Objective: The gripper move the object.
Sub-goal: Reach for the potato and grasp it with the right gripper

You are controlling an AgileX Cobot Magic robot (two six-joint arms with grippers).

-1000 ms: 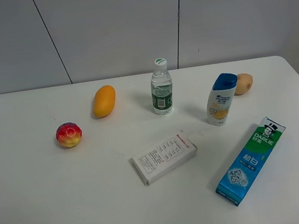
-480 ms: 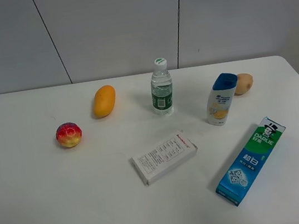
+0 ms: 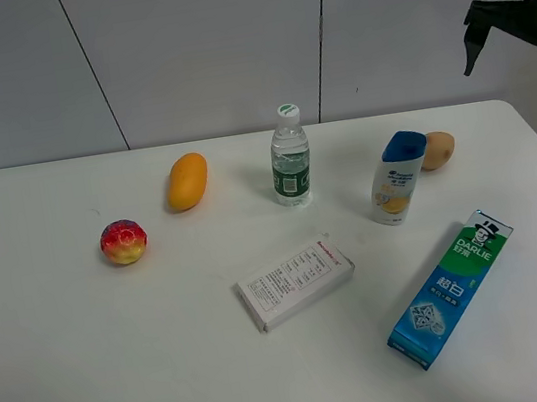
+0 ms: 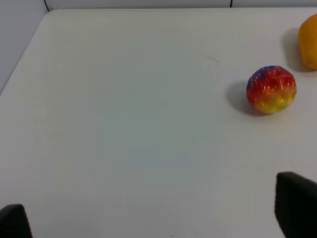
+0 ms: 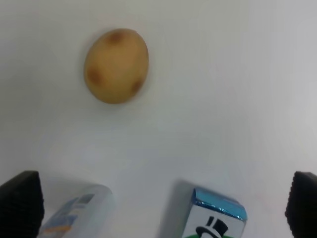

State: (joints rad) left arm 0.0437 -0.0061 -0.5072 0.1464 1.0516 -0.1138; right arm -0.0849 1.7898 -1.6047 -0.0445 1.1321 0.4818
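Observation:
The tan-brown potato lies on the white table at the back right, just behind a shampoo bottle. My right gripper is open and empty, high in the air above and to the right of the potato. In the right wrist view the potato lies below and ahead of the open right gripper, well apart from it. My left gripper is open and empty over the table's left part; it is out of the exterior view.
A water bottle stands at the back middle. A mango and a red-yellow apple lie to the left. A white carton lies in the middle and a blue-green toothpaste box at the front right.
My right gripper has come into the exterior view from the upper right edge and moved leftward. Nothing on the table has moved.

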